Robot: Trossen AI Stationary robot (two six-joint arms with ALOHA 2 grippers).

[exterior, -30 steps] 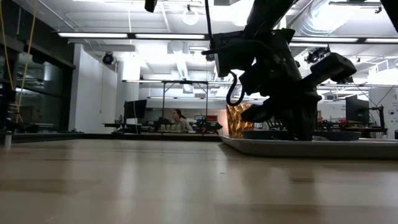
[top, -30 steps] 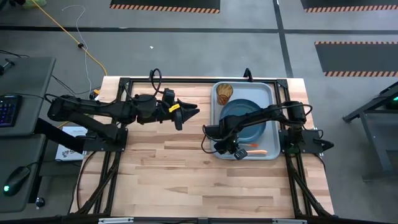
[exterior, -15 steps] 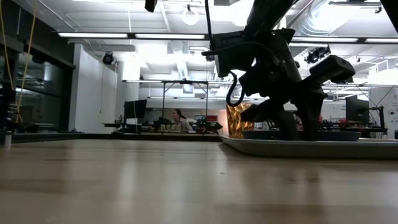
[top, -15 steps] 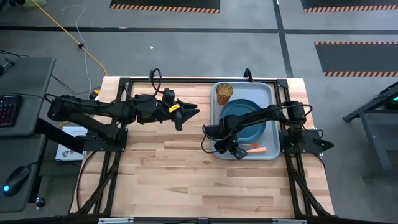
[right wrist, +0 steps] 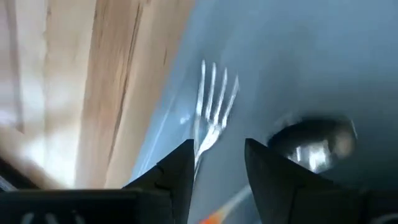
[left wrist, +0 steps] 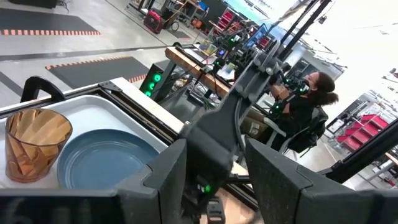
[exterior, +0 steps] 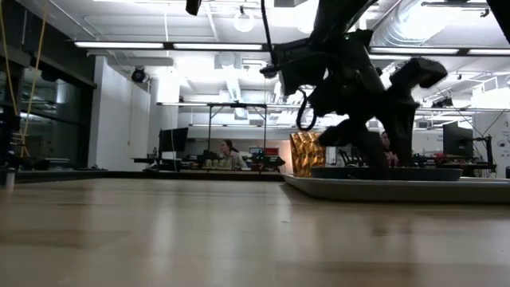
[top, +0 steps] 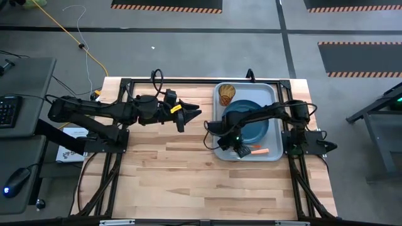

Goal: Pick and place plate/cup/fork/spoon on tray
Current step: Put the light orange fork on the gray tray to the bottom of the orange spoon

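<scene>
Since a second ago your right tool (top: pixel 233 145) has lifted off the near end of the tray (top: pixel 274 94) and its fingers have parted; they were pinched down low over the cutlery and now nothing sits between them. You can see it in the low view too, where the arm sits higher above the tray rim than it did.

Everything looks to be on the tray now. The cup (top: pixel 227 93) stands in the far left corner, the plate (top: pixel 254 122) fills the middle just beside it, and the fork (right wrist: pixel 210 107) and spoon (right wrist: pixel 314 142) lie side by side on the tray floor at the near end. In the right wrist view the tines and the spoon bowl sit just ahead of the parted fingers, and neither one is touching them. From above, one orange handle (top: pixel 260 151) runs along the tray's near edge toward its right side, so the long axis of the cutlery lies across the tray, metal ends toward the tool.

Your left tool (top: pixel 193 113) hovers over the bare counter (top: pixel 176 176) well to the left of the tray, fingers partly spread and empty.

My read: the placing is pretty much done. If you do want to nudge the cutlery, the right arm is right above it while the left is far off. Otherwise just pull the right arm straight up and back so it doesn't clip the plate rim.
</scene>
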